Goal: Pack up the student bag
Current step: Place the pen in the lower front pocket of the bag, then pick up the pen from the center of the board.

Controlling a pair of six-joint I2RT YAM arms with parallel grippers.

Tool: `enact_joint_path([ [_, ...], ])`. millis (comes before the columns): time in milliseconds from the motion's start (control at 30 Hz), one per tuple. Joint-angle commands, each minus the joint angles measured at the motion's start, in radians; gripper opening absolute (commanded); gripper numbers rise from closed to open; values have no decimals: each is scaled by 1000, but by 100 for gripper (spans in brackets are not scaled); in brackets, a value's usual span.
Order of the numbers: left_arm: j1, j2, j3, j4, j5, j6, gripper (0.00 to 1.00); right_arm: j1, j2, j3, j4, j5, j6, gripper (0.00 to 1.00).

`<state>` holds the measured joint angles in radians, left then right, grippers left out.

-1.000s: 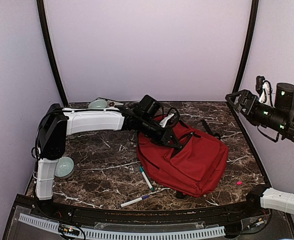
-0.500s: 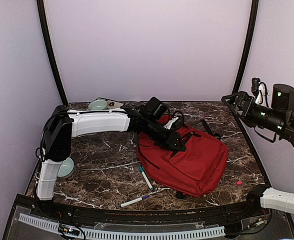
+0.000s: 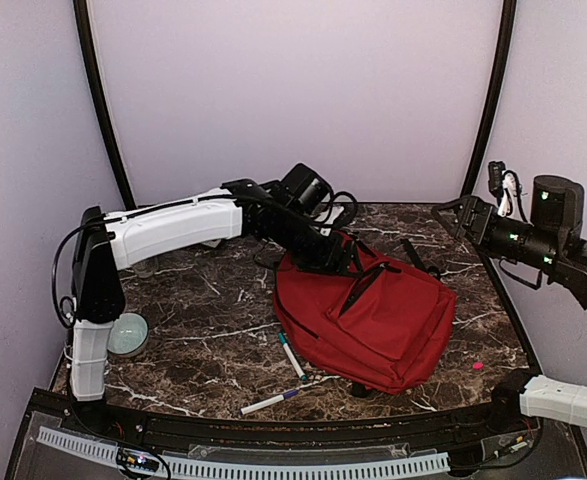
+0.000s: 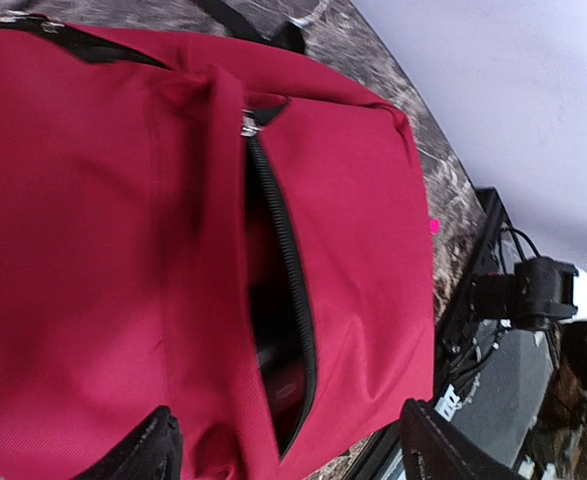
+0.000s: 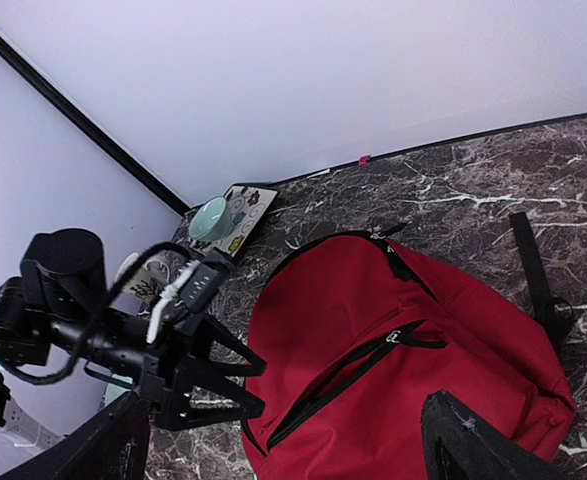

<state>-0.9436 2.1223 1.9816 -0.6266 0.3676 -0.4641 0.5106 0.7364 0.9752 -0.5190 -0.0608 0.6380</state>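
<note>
Mid-table, the student bag (image 3: 373, 320) lies flat, front pocket (image 4: 283, 300) unzipped (inside too dark to read). Left gripper (image 3: 341, 265) hangs over its top end, fingers spread, empty. Right gripper (image 3: 453, 213) is also spread and empty, well off to the side. Teal marker (image 3: 292, 357) and white pen (image 3: 270, 402) lie beside the bag, not yet packed. Most of the job looks left.
</note>
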Motion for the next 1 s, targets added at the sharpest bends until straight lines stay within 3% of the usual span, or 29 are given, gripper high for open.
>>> enact_joint_path([
  [0, 2, -172, -41, -127, -184, 5, 82, -5, 23, -20, 75, -58, -119, 93],
  [167, 8, -302, -165, -194, -349, -42, 94, -3, 84, -27, 120, -167, -239, 92],
  [367, 45, -480, -335, -235, -454, -154, 95, 43, 200, -32, 204, -285, -330, 89],
  [733, 120, -772, -547, -374, -583, -240, 90, 435, 501, 61, 117, -176, -669, 90],
  [967, 165, -871, -625, -311, -602, -236, 90, 645, 668, 129, -1, -68, -817, 90],
])
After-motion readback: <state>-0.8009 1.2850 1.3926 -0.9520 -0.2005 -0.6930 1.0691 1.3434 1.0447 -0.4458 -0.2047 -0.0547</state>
